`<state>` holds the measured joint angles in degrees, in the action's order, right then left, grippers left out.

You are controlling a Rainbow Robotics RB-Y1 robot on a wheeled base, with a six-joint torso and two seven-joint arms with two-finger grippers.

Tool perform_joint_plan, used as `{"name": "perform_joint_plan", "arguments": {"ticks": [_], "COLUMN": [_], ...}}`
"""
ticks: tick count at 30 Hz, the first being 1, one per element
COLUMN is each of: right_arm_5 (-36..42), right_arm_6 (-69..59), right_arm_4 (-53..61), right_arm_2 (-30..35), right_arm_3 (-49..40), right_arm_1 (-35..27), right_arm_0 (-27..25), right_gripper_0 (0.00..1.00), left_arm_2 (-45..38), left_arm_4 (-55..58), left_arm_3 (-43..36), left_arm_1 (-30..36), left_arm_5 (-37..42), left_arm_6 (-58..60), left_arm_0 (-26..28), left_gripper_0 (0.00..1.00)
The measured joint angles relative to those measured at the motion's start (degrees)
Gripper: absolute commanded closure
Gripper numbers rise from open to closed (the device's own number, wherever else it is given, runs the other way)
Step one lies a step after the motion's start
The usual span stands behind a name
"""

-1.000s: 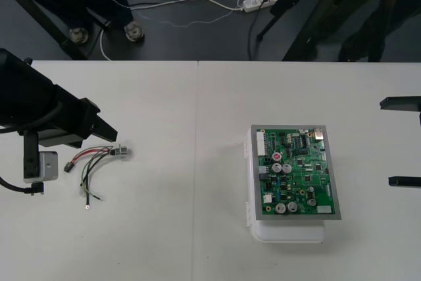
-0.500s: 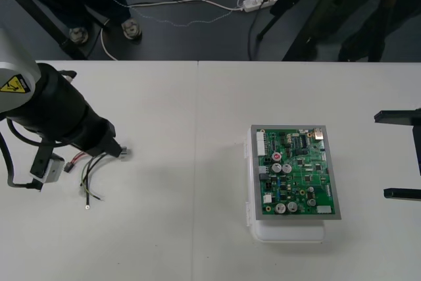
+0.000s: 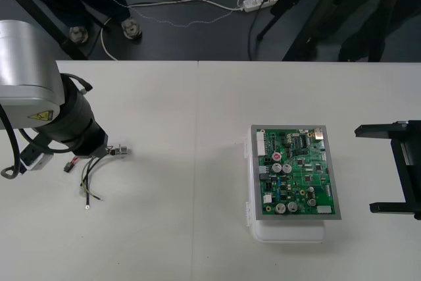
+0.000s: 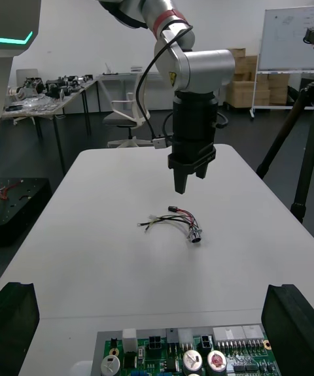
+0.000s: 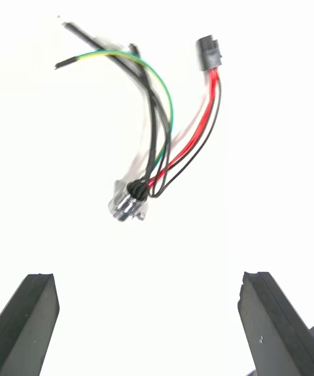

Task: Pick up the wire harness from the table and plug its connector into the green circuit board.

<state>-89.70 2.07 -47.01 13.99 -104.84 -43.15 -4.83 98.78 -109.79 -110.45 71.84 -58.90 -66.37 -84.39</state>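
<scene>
The wire harness lies loose on the left side of the table, well apart from the green circuit board on the right. From above, the left arm hides its own tip. The left wrist view shows the fingers spread wide and empty, with the socket nearer them than the black plug. In the right wrist view the left gripper seems to hang clear above the wires. The right gripper, jaws agape and empty, stands right of the board.

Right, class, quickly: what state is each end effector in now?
Left end effector: open, holding nothing, above the wire harness on the table.
Right end effector: open, holding nothing, beside the green circuit board.
</scene>
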Motion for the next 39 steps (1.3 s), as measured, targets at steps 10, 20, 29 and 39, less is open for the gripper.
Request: {"name": "perform_joint_plan", "arguments": {"ticks": [10,20,29,39], "right_arm_5": [0.0,0.0,0.0,0.0], "right_arm_6": [0.0,-0.2,-0.2,-0.3], "right_arm_4": [0.1,2.3,2.9,2.9], "right_arm_2": [-1.2,-1.7,-1.7,-1.8], "right_arm_3": [0.0,0.0,0.1,0.1], "right_arm_1": [0.0,0.0,0.0,0.0], "right_arm_0": [0.0,0.2,0.3,0.3], "right_gripper_0": [0.00,0.00,0.00,0.00], "left_arm_2": [8.3,8.4,8.4,7.5], "left_arm_4": [-1.0,-1.1,1.6,1.7], "left_arm_3": [2.1,9.0,17.1,20.6], "left_arm_1": [-7.3,-10.5,-11.8,-13.2], "left_arm_5": [2.2,4.1,10.8,13.6], "left_arm_6": [0.0,-0.9,-16.2,-21.0], "left_arm_0": [-6.3,-4.9,-1.1,3.8], "left_gripper_0": [0.19,0.19,0.19,0.19]}}
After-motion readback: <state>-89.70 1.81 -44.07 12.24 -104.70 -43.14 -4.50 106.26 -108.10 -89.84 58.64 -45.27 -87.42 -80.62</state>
